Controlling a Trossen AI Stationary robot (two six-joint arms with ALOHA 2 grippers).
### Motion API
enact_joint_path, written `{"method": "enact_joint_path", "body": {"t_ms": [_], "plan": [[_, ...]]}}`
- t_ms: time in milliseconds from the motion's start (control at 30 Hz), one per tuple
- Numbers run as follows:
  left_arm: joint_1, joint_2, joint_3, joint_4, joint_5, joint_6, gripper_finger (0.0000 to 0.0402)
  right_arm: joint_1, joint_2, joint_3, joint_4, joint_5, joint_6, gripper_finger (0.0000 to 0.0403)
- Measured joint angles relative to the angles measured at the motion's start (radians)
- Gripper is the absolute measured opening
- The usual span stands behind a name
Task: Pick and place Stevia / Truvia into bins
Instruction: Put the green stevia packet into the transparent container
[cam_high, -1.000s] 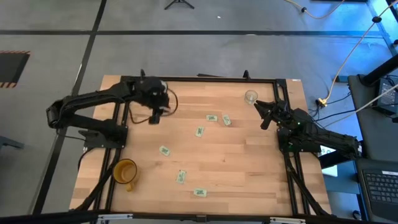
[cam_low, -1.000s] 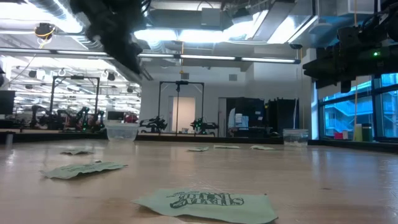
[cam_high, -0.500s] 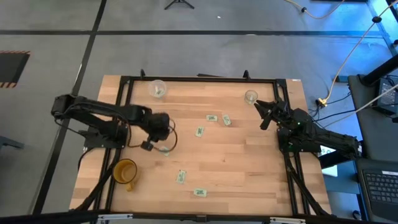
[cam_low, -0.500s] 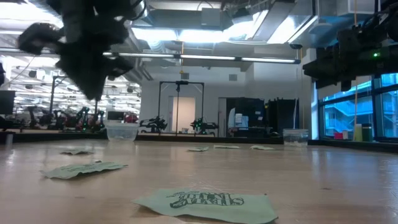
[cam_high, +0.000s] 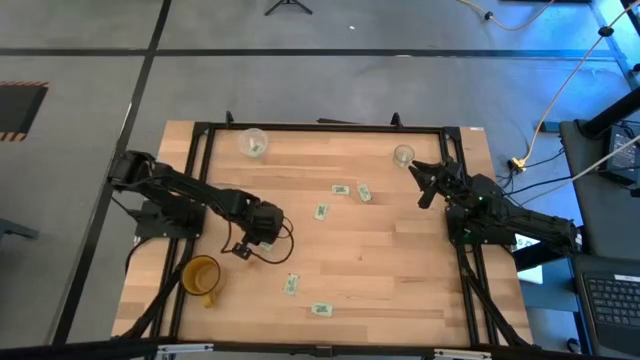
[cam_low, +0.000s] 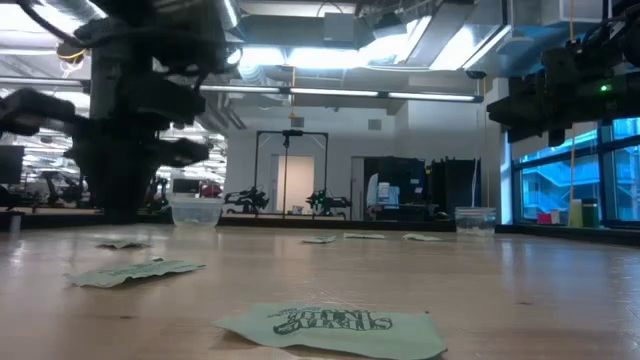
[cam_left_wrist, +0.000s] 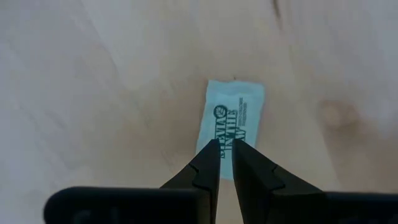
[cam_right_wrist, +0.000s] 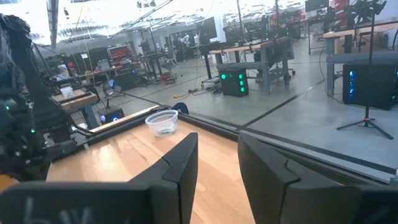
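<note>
Several whitish sachets with green print lie flat on the wooden table: two (cam_high: 340, 189) (cam_high: 364, 193) at mid-table, one (cam_high: 321, 211) below them, two (cam_high: 291, 285) (cam_high: 321, 309) near the front edge. My left gripper (cam_high: 258, 236) hangs over another sachet (cam_left_wrist: 231, 121). Its fingers (cam_left_wrist: 225, 144) are open by a narrow gap and point down, just above the sachet's printed face. The wide cloudy cup (cam_high: 252, 143) stands at the far left with a sachet inside. The narrow clear cup (cam_high: 403, 155) stands at the far right. My right gripper (cam_high: 424, 185) waits open beside it.
A yellow-orange mug (cam_high: 200, 275) stands near the front left corner, close to my left arm. A black frame (cam_high: 320, 126) runs around the table's edges. In the low view a sachet (cam_low: 330, 330) lies close to the camera. Bare wood lies between the sachets and the right arm.
My left gripper has swung from above the cloudy cup at the far edge toward the near edge and come down over a sachet left of centre. The cup, hidden under it before, now shows with a sachet inside.
</note>
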Motion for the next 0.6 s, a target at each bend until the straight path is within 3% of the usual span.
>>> {"method": "enact_joint_path", "body": {"t_ms": [200,300,600], "plan": [[0.001,0.072,0.005,0.001,-0.001,0.043,0.0032,0.000,0.000,0.000,0.000,-0.007,0.003,0.0118],[0.006,0.086,0.005,0.004,-0.001,0.055,0.0031,0.000,0.000,0.000,-0.001,-0.063,-0.016,0.0118],[0.070,0.094,0.002,0.169,-0.009,0.056,0.0031,0.000,0.034,0.000,0.007,-0.128,-0.060,0.0118]]}}
